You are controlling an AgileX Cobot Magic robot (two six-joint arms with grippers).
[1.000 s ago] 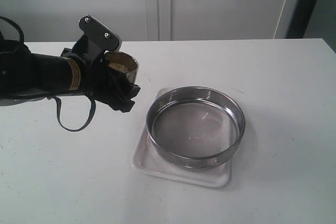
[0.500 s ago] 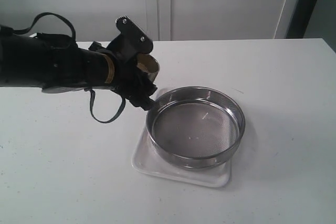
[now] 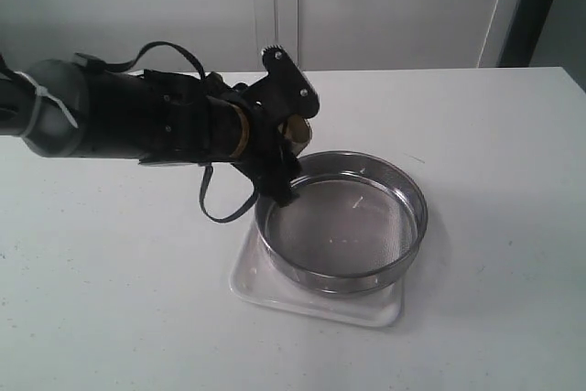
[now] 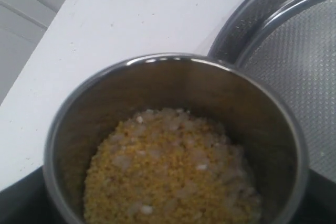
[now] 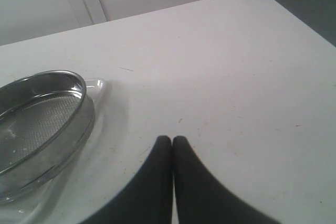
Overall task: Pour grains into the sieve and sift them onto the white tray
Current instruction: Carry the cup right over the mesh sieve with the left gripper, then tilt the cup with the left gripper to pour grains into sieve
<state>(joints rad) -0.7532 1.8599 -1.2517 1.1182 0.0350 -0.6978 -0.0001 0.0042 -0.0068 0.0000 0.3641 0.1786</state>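
Note:
My left gripper (image 3: 285, 137) is shut on a small steel cup (image 3: 298, 127) and holds it upright just above the sieve's far-left rim. In the left wrist view the cup (image 4: 157, 85) holds the grains (image 4: 168, 174), yellow meal mixed with whitish bits, and the sieve (image 4: 294, 61) lies just beyond it. The sieve (image 3: 341, 219), a wide steel ring with grey mesh, sits on the white tray (image 3: 275, 298) with nothing in it. My right gripper (image 5: 172, 140) is shut on nothing, low over the bare table to the right of the sieve (image 5: 39, 111) and the tray's corner (image 5: 97, 85).
The white table (image 3: 110, 299) carries only the tray and sieve. A pale wall with panel seams (image 3: 275, 6) stands behind its far edge, and a dark strip (image 3: 540, 6) rises at the back right. The right arm is outside the exterior view.
My left arm has carried the cup of grains to the right, from over the table's left side to the sieve's left rim. The right gripper, sieve and tray have stayed still.

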